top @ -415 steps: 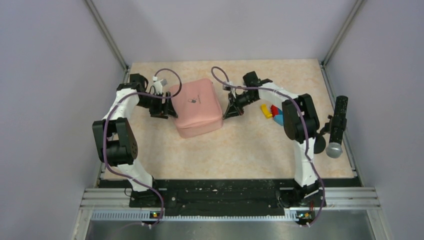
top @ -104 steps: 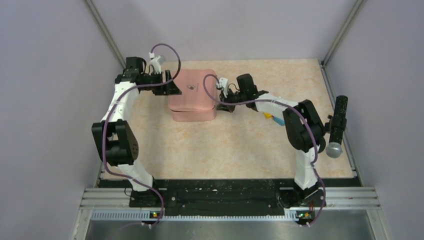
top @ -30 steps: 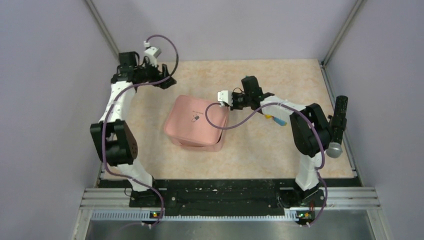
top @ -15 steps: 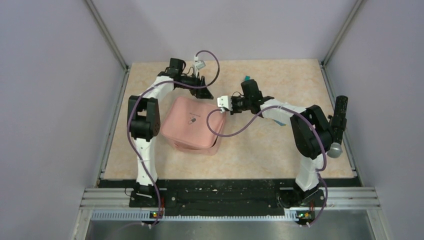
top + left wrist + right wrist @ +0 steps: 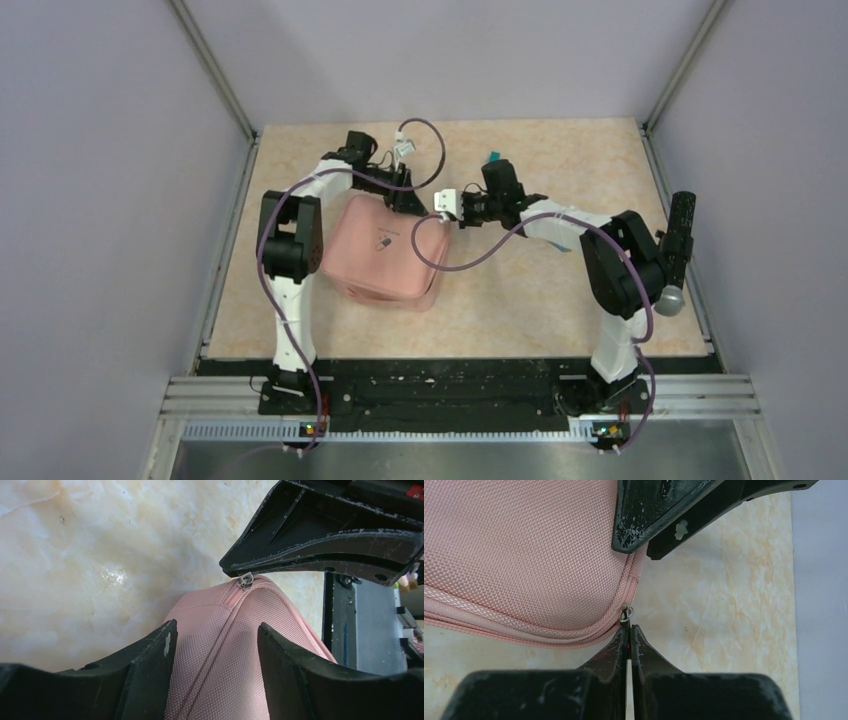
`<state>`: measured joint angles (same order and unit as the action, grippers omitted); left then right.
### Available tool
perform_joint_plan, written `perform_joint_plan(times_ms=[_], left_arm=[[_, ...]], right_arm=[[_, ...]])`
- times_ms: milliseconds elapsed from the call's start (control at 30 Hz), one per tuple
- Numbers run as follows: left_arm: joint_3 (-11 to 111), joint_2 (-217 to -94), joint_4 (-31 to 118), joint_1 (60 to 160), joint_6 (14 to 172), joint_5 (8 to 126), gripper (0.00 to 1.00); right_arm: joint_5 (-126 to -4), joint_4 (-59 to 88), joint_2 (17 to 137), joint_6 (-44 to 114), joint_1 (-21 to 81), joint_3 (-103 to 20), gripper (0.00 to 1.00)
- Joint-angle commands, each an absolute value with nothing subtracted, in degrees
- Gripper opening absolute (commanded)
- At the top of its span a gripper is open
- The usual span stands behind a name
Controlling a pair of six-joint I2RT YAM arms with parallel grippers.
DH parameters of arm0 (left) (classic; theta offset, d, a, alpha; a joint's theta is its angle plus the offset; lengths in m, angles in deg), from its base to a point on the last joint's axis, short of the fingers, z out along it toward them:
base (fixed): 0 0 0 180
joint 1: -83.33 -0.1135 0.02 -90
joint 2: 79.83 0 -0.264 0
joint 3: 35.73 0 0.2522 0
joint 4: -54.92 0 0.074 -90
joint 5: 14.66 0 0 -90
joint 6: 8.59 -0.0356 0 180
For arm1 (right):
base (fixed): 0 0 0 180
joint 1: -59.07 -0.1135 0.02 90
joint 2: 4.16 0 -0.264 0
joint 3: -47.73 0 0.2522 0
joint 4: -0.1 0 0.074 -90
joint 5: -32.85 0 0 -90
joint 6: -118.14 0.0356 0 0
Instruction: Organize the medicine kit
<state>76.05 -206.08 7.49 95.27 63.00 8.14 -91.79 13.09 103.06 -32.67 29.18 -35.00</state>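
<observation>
From the overhead camera I see the medicine kit (image 5: 370,265) lying on the table (image 5: 520,300), a little left of centre and turned slightly askew. Its lid faces up, and the small dark logo shows on it. Both arms reach in to the same spot, the kit's far right corner.

On my left wrist feed, the left gripper (image 5: 217,630) has its jaws standing apart over that corner. The pink weave fills the gap between the two fingers, and the zip seam runs up through it. The fabric carries on past the outer edge of the right-hand finger, so the case is wider than the gap. I read this as open jaws set over the corner, not a clamp. I cannot tell whether the tips rest on the cloth or hang just above it.

The right gripper (image 5: 629,629) is closed, with its two fingers pressed together and only a hairline between them. The metal zip pull (image 5: 625,614) sits right at their tips, on the rounded corner where the seam bends. The pull is touching them or very nearly so — I cannot make out whether its tab is nipped between the pads.

On the right wrist feed the left gripper's black fingers cross the top of the view, over the lid and just beside the same corner. On the left wrist feed the right gripper comes in from the upper right, with its tip at the zip pull.
</observation>
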Motion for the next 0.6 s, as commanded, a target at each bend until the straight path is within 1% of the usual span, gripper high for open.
perform_joint_plan(times_ms=[0, 67, 200, 233, 333, 433, 567], left_arm=[[75.4, -205.6, 2.8, 96.9, 58.8, 6.6, 0.62], [75.4, -206.2, 3.5, 97.3, 58.5, 8.9, 0.55], [75.5, -207.5, 6.0, 97.3, 60.1, 9.9, 0.46], [75.7, -207.9, 6.3, 97.3, 60.1, 9.9, 0.42], [76.7, -208.5, 6.0, 97.3, 59.6, 9.6, 0.26], [77.6, -208.2, 5.3, 97.1, 58.7, 9.5, 0.01], [77.7, -207.5, 5.3, 96.4, 58.8, 9.5, 0.0]], right_arm=[[-93.2, 7.5, 103.1, -29.6, 27.9, -37.1, 0.0], [-92.8, 7.1, 103.5, -28.6, 27.9, -37.3, 0.0], [-92.1, 6.7, 103.6, -28.3, 27.9, -37.1, 0.0], [-92.0, 6.9, 103.5, -28.3, 27.9, -37.1, 0.0], [-91.7, 9.6, 103.0, -30.5, 28.0, -37.3, 0.0], [-90.4, 12.7, 102.0, -32.2, 28.3, -37.8, 0.0], [-88.4, 18.7, 100.6, -33.9, 28.9, -38.1, 0.0]])
